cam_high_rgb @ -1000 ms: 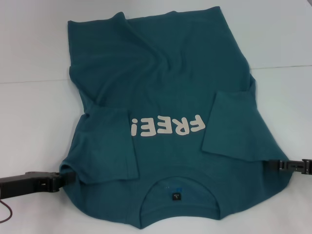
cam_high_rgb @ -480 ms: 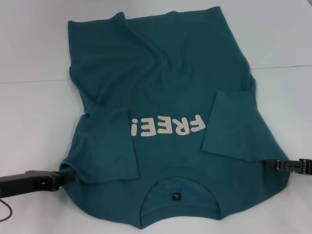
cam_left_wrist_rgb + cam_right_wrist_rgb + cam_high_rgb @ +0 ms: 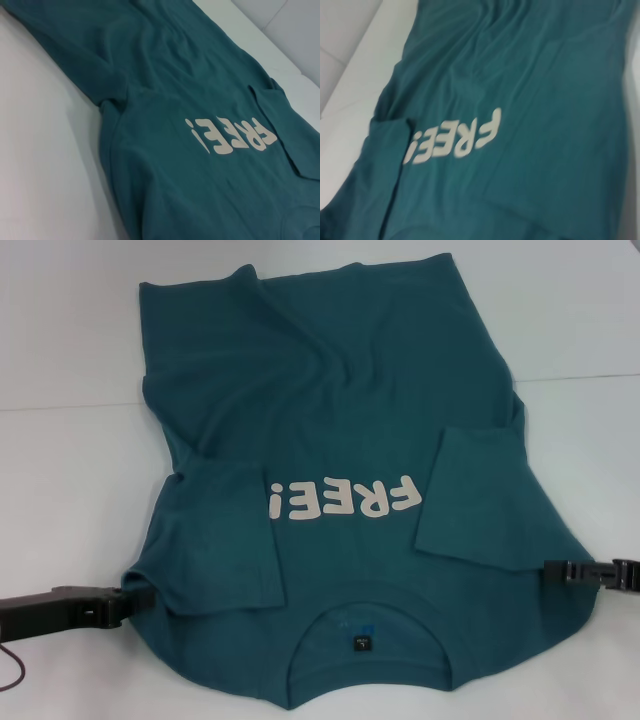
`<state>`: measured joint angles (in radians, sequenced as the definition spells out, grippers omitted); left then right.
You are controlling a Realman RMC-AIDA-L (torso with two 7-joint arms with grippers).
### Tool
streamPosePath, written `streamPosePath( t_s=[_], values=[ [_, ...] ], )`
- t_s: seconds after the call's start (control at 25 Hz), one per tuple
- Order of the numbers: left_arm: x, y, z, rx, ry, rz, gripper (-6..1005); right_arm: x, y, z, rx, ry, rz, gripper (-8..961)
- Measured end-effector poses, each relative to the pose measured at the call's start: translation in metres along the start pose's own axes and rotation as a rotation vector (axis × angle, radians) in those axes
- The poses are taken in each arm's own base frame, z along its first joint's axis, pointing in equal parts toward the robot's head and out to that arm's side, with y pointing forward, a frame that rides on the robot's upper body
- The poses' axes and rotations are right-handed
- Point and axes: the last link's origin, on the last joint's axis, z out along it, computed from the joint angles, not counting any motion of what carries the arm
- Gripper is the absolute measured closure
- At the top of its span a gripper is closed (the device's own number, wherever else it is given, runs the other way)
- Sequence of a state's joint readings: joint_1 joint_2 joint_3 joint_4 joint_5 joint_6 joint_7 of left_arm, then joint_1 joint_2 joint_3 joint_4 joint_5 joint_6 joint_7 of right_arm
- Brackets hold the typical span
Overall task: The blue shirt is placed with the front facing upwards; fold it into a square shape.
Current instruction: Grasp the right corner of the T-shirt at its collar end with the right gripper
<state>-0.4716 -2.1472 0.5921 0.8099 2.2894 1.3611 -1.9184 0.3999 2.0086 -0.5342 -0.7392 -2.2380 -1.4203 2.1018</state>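
Left hand (image 3: 140, 597) sits at the lower left of the head view, its tip touching the shirt's shoulder edge; whether it grips the cloth cannot be told. Right hand (image 3: 552, 571) meets the opposite shoulder edge at right, grip likewise unclear. Blue shirt (image 3: 340, 420) lies print-up across the white tabletop (image 3: 70, 480), both sleeves folded inward, collar nearest the bottom edge.
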Motion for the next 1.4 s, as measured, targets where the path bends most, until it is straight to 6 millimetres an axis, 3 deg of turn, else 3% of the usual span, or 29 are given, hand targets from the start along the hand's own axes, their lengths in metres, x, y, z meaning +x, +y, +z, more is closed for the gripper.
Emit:
streamPosePath(
  t_s=[0.32, 1.12, 1.36, 1.4],
  values=[
    [0.0007, -0.0004, -0.0005, 0.001, 0.005, -0.001, 992, -0.0058, 0.0009, 0.0058, 0.014, -0.022, -0.001, 98],
    [0.0023, -0.0007, -0.0005, 0.003, 0.007, 0.002, 993, 0.0028, -0.0043, 0.0005, 0.025, -0.007, 0.016, 131],
    [0.0026, -0.0016, -0.0009, 0.007, 0.008, 0.002, 992, 0.0022, -0.0056, 0.0002, 0.034, -0.014, 0.017, 335],
    [0.0027, -0.0016, -0.0009, 0.008, 0.008, 0.002, 992, 0.0022, -0.0058, 0.0003, 0.035, -0.015, 0.017, 455]
  ],
)
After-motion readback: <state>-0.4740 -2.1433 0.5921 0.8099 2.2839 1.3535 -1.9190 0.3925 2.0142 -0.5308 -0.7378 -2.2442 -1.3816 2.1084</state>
